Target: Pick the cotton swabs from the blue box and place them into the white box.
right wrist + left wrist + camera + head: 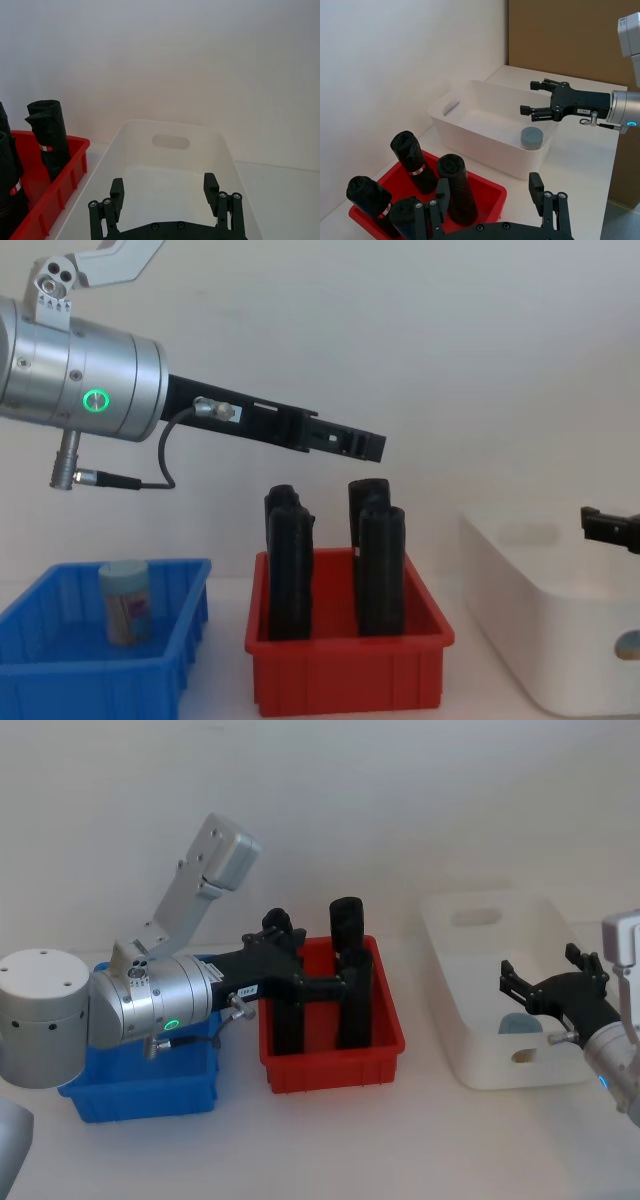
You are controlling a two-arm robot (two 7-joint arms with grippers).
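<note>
One cotton swab jar (125, 601) with a pale blue lid stands upright in the blue box (60, 680), at the left of the table (140, 1105). Another cotton swab jar (532, 137) sits inside the white box (470, 135), near its front wall (515, 1023). My left gripper (487, 192) is open and holds nothing. It reaches out from above the blue box and hovers over the red bin (305, 960). Above the white box (490, 1065), my right gripper (540, 970) hangs open and empty, just over the jar (527, 97).
A red bin (330, 1065) with several tall black cylinders (290, 560) stands between the blue and white boxes. The wall runs close behind all three. My left arm's big silver joint (150, 1000) covers most of the blue box from above.
</note>
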